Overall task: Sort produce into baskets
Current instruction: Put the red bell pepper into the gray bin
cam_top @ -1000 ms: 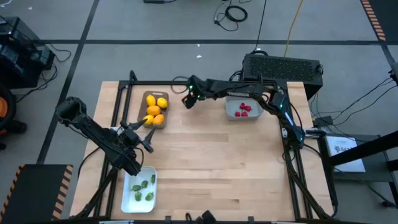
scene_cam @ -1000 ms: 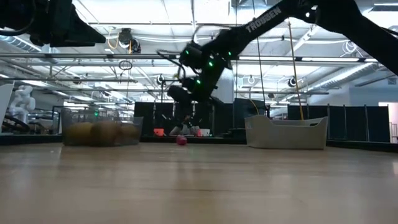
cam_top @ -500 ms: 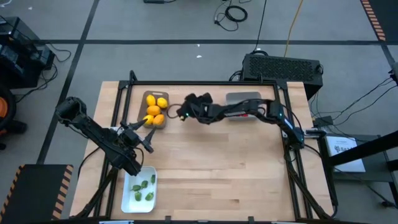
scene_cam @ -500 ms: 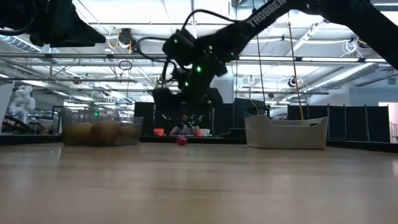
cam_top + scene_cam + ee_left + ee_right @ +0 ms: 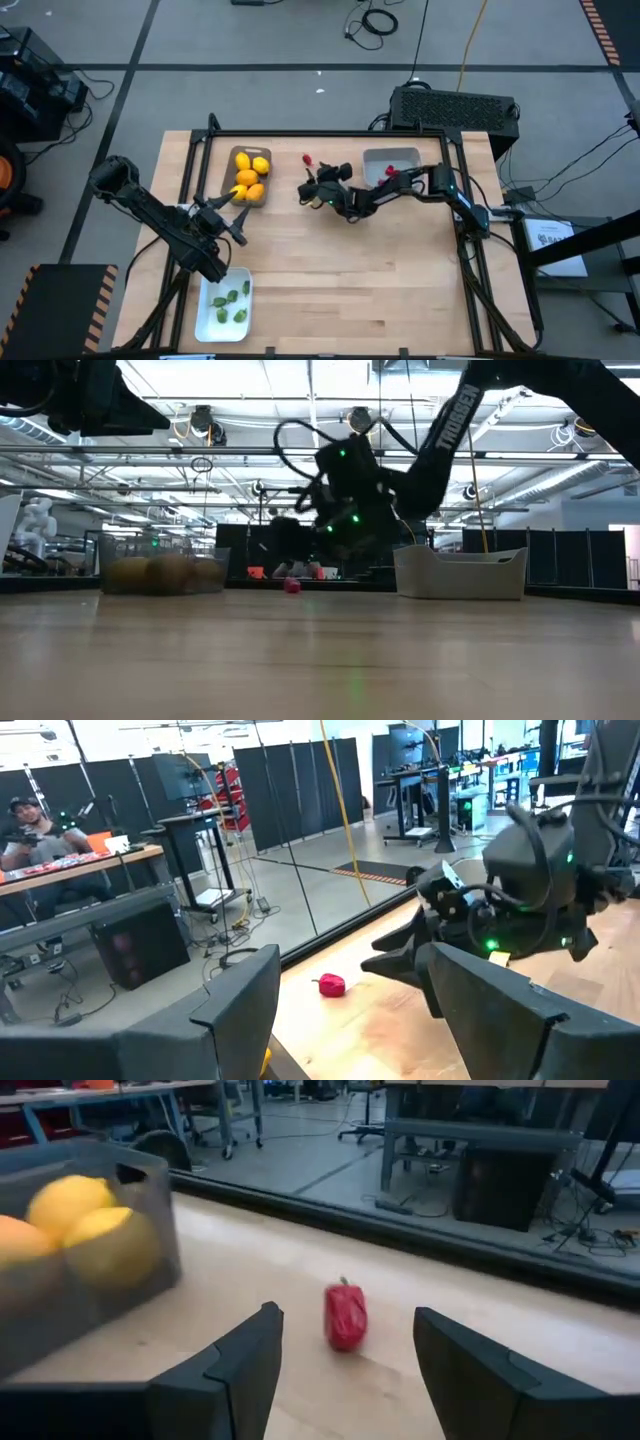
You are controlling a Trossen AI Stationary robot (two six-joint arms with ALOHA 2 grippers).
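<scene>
Facing red pepper (image 5: 345, 1318) lying loose on worktop (image 5: 340, 270) between brown basket (image 5: 236, 154) of lemons and grey basket (image 5: 392, 158): right gripper (image 5: 309, 190), jaws spread, empty. Left gripper (image 5: 240, 196) waiting beside brown basket, jaws spread.

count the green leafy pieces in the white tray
5, all in the white tray at the table's near left corner: one by its upper right, two mid-tray, one lower right, one lower left.
</scene>
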